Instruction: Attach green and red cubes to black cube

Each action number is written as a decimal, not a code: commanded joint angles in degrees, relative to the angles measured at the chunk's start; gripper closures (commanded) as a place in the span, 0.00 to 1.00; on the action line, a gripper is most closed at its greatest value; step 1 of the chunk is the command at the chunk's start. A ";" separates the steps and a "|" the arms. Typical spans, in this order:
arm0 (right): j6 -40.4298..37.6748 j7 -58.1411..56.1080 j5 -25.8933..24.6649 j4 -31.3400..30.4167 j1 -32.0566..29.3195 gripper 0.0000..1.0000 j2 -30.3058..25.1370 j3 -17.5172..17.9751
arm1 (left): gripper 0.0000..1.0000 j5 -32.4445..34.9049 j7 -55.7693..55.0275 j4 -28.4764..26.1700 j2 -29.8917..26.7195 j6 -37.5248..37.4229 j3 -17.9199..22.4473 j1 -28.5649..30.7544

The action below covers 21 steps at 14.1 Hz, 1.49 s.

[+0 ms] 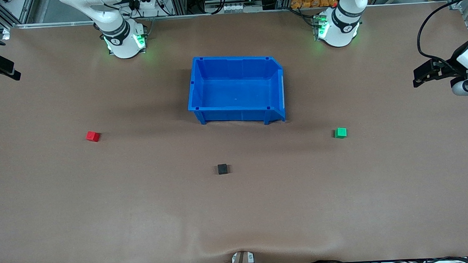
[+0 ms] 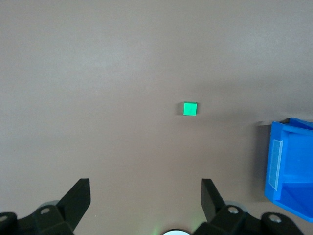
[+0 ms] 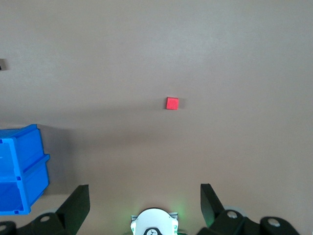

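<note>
Resting on the brown table [image 1: 64, 218], the black cube [image 1: 222, 169] sat alone, nearer to the front camera than the blue bin [image 1: 236, 88] and well apart from it. The bin stood open-topped between the two arm bases, with nothing visible inside it.

The red cube [image 1: 93, 136] lay toward the right arm's end of the table from the bin, a little nearer to the camera than the bin's front wall. The green cube [image 1: 340, 132] lay toward the left arm's end from the bin, at about the same depth as the red one. Neither coloured cube touched the black cube; all three were well apart.

The left gripper [image 2: 145, 198] hung high over the table with its fingers spread wide, the green cube [image 2: 190, 108] and a corner of the bin [image 2: 288, 166] below it. The right gripper [image 3: 145, 203] likewise hung high with its fingers spread, holding nothing, over the red cube [image 3: 171, 103] and the bin's edge [image 3: 19, 171]. A small dark speck at the edge of the right wrist view may have been the black cube, though it was too cut off to tell.
</note>
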 commanded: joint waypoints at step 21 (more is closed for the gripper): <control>-0.61 -0.80 1.64 -1.15 -0.94 0.00 -1.33 0.01 | 0.00 -0.25 -0.52 0.18 11.51 0.18 0.14 -0.15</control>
